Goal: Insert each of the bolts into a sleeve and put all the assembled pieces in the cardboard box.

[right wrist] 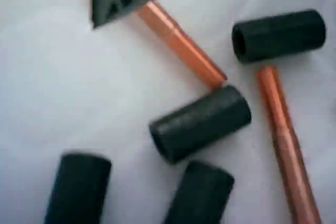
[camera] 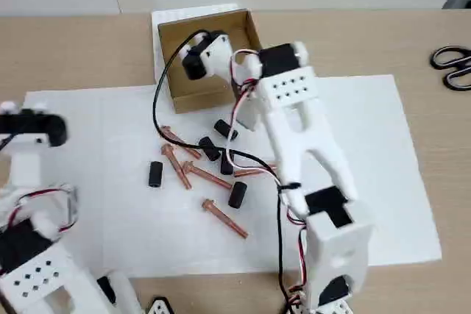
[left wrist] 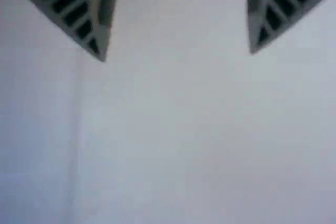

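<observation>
- Pickup stage, by my reckoning: every bolt [camera: 224, 218] and sleeve [camera: 155, 174] I can see lies loose on the paper [camera: 368, 145], none joined, so assembly is not yet begun.
- My right gripper [camera: 195, 62] hangs above the heap, close by the box [camera: 165, 34]. Whether it is open or closed I cannot tell.
- My left gripper [left wrist: 176, 55] hovers over bare paper, jaws spread wide, holding nothing, well apart from the parts.
- Parts lie scattered on the paper just in front of the box. I count five of each in the high view, several touching or crossing, with one sleeve apart towards my left side.
- Next move, as I judge it: the right gripper comes down on a piece lying free of its neighbours and the left takes its mate. Shank and bore must then line up end to end.
- Bolts are slim copper-coloured rods with wider heads, and the shanks look smooth and faceted in the right wrist view.
- Sleeves are short matt black cylinders, open-bored at the end. Being round, they are likely to roll if nudged.
- Box is plain brown cardboard, open-topped and low-walled, so it should take a drop from above.
</observation>
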{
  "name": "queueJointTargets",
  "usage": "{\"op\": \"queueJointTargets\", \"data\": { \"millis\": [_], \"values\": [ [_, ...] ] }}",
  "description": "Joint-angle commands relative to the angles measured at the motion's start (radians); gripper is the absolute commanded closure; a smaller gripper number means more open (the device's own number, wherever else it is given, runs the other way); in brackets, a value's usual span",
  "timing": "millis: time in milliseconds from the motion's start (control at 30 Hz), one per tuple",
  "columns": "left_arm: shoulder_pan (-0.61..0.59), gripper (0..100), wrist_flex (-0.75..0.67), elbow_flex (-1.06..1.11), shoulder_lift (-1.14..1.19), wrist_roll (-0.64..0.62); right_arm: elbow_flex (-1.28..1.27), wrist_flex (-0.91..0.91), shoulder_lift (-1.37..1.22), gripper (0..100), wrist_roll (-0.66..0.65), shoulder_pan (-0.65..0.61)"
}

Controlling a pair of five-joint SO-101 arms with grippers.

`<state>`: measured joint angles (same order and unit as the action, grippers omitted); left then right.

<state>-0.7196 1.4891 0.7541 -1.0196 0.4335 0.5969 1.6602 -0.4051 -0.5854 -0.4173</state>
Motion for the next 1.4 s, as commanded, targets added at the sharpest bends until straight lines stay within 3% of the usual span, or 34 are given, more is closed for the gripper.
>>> {"op": "queueJointTargets", "data": {
  "millis": [0,233,600,1067,1367],
  "values": [
    [-0.078,83,-0.023,0.039,-0.003,0.017,0.101,-0.036,-0.045,77.8,0.026,-0.044],
    [-0.089,83,-0.112,0.171,-0.003,0.014,0.218,-0.036,-0.229,77.9,0.029,-0.151],
    [-0.084,83,-0.184,0.208,-0.003,0.014,0.474,0.013,-0.503,77.9,0.046,-0.117],
    [-0.083,83,-0.184,0.208,-0.003,0.014,0.522,0.010,-0.638,78.1,0.029,-0.091],
    [-0.083,83,-0.183,0.208,-0.003,0.014,0.523,0.018,-0.641,99.5,0.032,-0.087]
  ]
}}
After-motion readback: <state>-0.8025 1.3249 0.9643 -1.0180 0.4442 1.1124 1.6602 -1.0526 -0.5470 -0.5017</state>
